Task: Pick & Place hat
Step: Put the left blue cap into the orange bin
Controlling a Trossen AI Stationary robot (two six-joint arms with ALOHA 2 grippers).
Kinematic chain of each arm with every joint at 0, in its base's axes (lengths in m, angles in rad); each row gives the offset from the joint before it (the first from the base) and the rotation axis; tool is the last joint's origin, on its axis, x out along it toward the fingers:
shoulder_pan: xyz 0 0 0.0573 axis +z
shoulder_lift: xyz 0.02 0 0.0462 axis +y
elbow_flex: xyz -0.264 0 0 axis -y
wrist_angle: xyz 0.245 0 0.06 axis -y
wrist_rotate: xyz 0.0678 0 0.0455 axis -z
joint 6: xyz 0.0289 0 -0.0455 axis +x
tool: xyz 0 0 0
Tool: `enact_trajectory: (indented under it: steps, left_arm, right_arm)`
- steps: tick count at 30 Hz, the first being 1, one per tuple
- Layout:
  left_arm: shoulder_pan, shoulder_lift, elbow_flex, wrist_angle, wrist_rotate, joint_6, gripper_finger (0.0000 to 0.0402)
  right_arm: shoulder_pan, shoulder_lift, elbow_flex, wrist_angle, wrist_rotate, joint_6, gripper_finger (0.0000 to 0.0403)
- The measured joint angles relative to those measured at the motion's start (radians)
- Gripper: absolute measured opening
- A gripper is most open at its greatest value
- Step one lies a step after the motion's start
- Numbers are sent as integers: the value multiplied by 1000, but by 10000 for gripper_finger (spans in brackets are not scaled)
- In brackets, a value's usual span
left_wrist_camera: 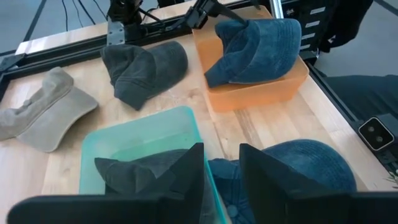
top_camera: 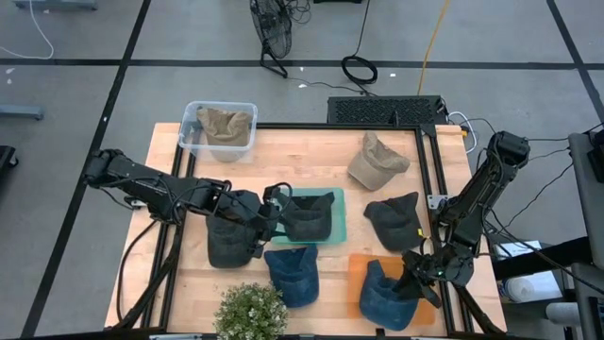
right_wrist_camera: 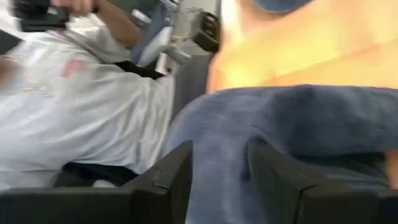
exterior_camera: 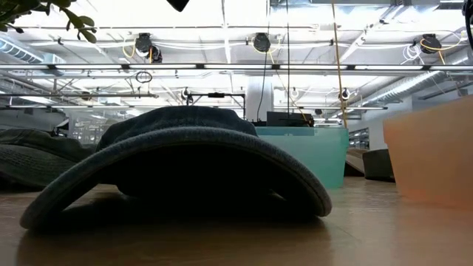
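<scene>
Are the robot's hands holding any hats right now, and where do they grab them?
The right gripper is letting go of the blue hat in the orange tray. The left gripper sits at the dark hat in the green tray; grip unclear.

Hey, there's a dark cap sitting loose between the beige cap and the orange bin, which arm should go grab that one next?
Probably the right. The right gripper is at the blue cap in the orange bin, just below the loose dark cap. The left gripper is over at the teal bin, farther off.

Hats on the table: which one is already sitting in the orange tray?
The blue denim cap, at the right gripper. The other blue cap lies on bare wood; a dark one is in the teal tray.
</scene>
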Motion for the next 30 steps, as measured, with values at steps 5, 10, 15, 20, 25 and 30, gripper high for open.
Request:
enact_trajectory:
  steps: [5, 10, 15, 20, 25, 30]
  left_arm:
    - [0, 0, 0, -3, 1, -2, 113]
    - [0, 0, 0, 2, 2, 3, 113]
    - [1, 0, 0, 48, 3, 24, 113]
    - [14, 0, 0, 159, 5, 44, 113]
    - [39, 0, 0, 181, 66, 47, 113]
    - [77, -1, 0, 181, 70, 45, 113]
  right_arm:
    - [-1, -61, 0, 106, 1, -134, 149]
    - [-46, -107, 0, 138, 31, -311, 138]
    - [-145, -112, 0, 87, 14, -445, 134]
    - [-219, -108, 0, 324, 97, -964, 144]
    - [-297, -116, 8, 521, 461, -1264, 142]
    - [-348, -125, 155, 42, 597, -1234, 135]
